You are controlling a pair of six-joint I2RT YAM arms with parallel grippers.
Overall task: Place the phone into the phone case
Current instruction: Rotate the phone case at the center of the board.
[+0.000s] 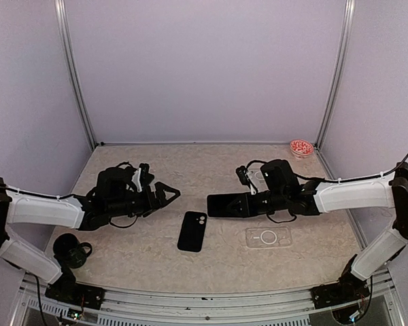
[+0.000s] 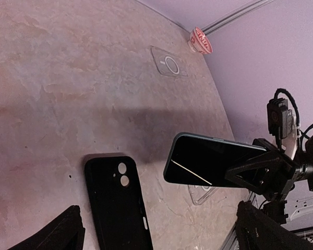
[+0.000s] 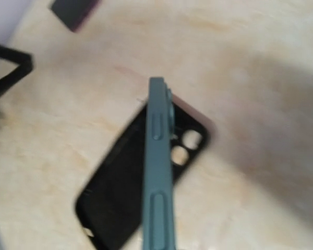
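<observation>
table (image 1: 211, 159) | right gripper (image 1: 250, 204) clamped on phone (image 1: 224, 204), held above table; its fingers fall outside the blurred wrist view | left gripper (image 1: 171, 197) spread wide, fingertips cropped in wrist view | case (image 1: 192, 231) flat between grippers, partly hidden behind the phone's edge

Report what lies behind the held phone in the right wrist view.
The black case lies flat on the table, with two camera holes showing. The phone, seen edge-on, covers a strip down the case, so that part is hidden.
</observation>
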